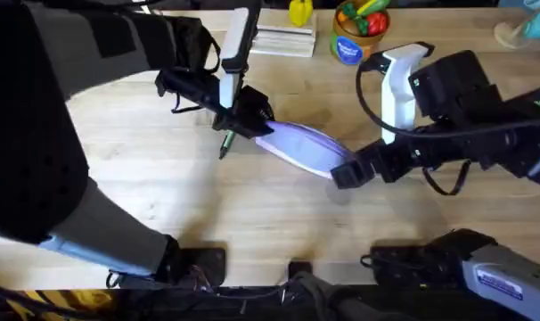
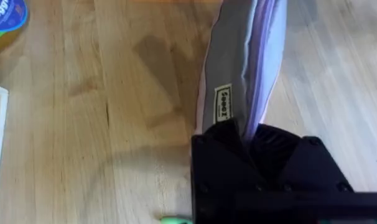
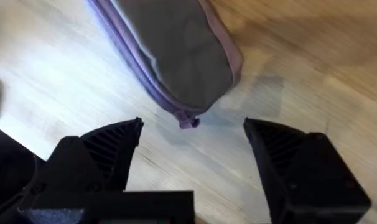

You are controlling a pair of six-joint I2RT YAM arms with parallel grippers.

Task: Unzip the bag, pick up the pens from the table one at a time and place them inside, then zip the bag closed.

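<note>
Bag [image 1: 301, 145] is held above the table [image 1: 252, 223] between my grippers. Left gripper [image 2: 247, 134] pinches its near end, anchoring the fabric. Right gripper [image 3: 191, 134], fingers spread, straddles the zipper pull [image 3: 188, 121] for unzipping.

bag [image 1: 304, 146]: soft matt cloth | table [image 1: 252, 214]: smooth wood | pincer [image 3: 191, 155]: probably matt plastic
</note>
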